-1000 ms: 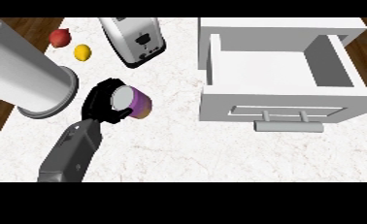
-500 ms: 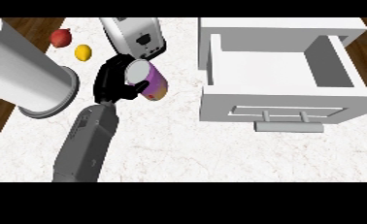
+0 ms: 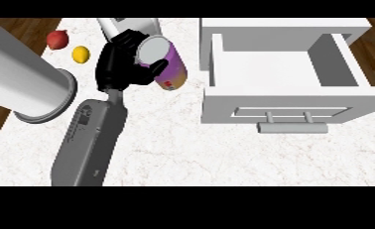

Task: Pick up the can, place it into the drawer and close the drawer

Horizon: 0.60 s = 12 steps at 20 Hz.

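Can (image 3: 167, 62) in left hand (image 3: 121, 64) curl, w/ drawer (image 3: 282, 72) open beside.

The worktop (image 3: 219, 153) looks like polished white marble; the can (image 3: 167, 64) has a metallic lid, and the drawer (image 3: 282, 109) seems matt painted.

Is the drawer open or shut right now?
Open. The drawer is pulled out, its white inside bare; the can is outside it, held in the left robot hand.

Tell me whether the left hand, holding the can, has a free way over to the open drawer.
Probably yes. The left hand is curled round the can, left of the drawer, which stands open with nothing visible inside. Only bare counter shows between them.
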Each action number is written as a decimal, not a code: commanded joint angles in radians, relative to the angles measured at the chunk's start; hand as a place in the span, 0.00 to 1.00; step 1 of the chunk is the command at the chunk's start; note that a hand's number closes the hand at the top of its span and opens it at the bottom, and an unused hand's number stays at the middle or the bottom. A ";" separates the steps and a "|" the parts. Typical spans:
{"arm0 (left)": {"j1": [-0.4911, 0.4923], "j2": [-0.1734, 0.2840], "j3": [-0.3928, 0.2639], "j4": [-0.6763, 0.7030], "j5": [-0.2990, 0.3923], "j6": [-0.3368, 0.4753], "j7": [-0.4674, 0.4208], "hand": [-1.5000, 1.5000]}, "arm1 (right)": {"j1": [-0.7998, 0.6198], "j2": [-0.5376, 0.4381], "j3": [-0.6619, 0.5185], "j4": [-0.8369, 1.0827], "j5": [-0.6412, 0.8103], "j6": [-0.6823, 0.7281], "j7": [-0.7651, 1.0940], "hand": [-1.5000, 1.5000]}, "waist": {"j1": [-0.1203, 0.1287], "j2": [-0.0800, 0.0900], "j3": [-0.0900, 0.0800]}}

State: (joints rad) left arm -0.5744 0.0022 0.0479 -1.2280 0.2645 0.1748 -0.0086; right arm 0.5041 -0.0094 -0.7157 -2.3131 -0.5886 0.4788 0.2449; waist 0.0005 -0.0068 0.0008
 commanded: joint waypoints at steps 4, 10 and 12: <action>-0.064 0.005 -0.083 -0.203 -0.050 0.145 0.212 1.00 | -0.052 0.001 0.007 0.010 0.028 0.002 0.026 0.00 | -0.003 0.004 0.000; -0.263 -0.002 -0.091 -0.009 -0.051 0.226 0.173 1.00 | -0.006 0.001 0.004 0.004 -0.004 0.019 -0.004 0.00 | -0.022 0.007 -0.001; -0.308 -0.002 -0.122 -0.003 -0.007 0.270 0.184 1.00 | -0.086 -0.039 0.019 0.060 0.032 -0.028 0.024 0.00 | -0.017 0.008 -0.001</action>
State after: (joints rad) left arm -0.7835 0.0005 -0.0599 -1.2930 0.2281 0.3975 0.1832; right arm 0.4611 -0.0142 -0.6807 -2.2982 -0.5548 0.4546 0.2553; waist -0.0129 -0.0007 0.0002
